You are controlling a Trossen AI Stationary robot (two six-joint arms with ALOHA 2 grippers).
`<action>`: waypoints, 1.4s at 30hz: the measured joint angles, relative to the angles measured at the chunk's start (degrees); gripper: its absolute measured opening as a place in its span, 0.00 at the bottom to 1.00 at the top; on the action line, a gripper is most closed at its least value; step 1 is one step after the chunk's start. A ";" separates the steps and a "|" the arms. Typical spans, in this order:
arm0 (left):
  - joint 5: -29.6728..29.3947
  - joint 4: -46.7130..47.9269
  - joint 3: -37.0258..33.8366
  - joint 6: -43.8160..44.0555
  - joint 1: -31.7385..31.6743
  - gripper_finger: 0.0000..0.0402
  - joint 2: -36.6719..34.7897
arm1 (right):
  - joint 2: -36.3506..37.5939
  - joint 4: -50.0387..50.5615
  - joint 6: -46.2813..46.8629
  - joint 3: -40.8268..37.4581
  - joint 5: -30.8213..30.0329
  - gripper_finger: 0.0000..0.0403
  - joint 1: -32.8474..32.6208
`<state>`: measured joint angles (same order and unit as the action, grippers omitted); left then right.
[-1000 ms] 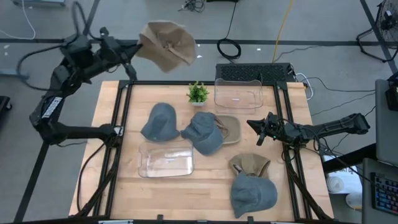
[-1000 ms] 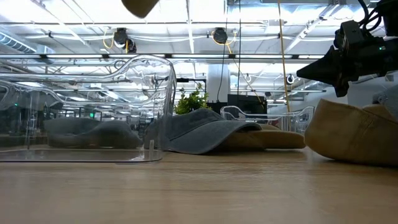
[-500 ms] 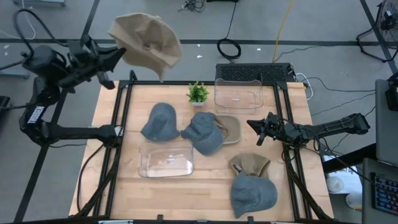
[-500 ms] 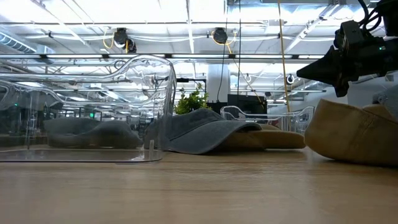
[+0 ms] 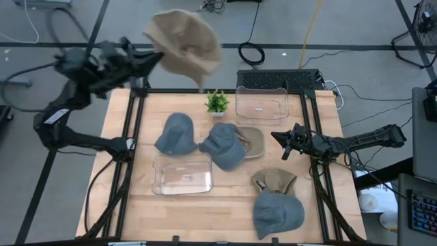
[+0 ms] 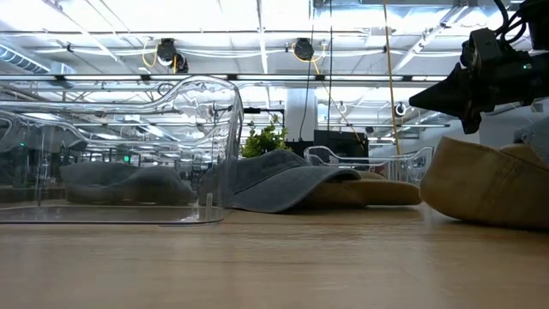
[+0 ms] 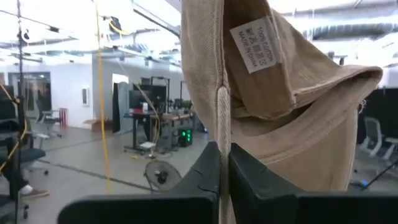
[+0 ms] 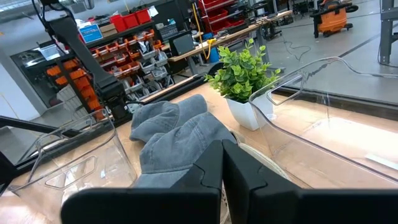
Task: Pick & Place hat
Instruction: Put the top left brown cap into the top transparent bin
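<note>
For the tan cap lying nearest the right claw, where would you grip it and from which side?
Judging by the high view, grip the tan cap at its exposed far edge, coming straight down. The blue hat overlaps its near side, so only that far portion is free. The right claw hovers just beyond it.

A robotics lab or workshop: red parts bins (image 8: 127, 18) on shelving, workbenches, ceiling strip lights (image 6: 257, 39)
</note>
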<state>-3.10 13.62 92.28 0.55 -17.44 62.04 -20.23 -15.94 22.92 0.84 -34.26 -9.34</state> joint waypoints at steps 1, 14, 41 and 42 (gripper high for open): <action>-0.23 -0.81 -0.03 -0.06 0.65 0.02 1.09 | 0.00 -0.02 -0.02 0.00 0.00 0.00 -0.02; -5.79 -11.99 -0.03 -0.17 7.66 0.02 13.47 | 0.01 -0.02 -0.02 0.00 -0.07 0.00 -0.02; -11.92 -14.88 -0.03 0.67 11.46 0.02 17.55 | -0.54 -32.49 -18.79 3.46 25.09 0.04 0.29; -11.92 -14.88 -0.03 0.67 11.46 0.02 17.55 | -0.64 -32.06 -19.61 4.87 23.68 0.05 0.31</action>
<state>-15.03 -1.26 92.25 1.21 -5.98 79.59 -20.87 -48.00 3.31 5.71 -10.58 -9.04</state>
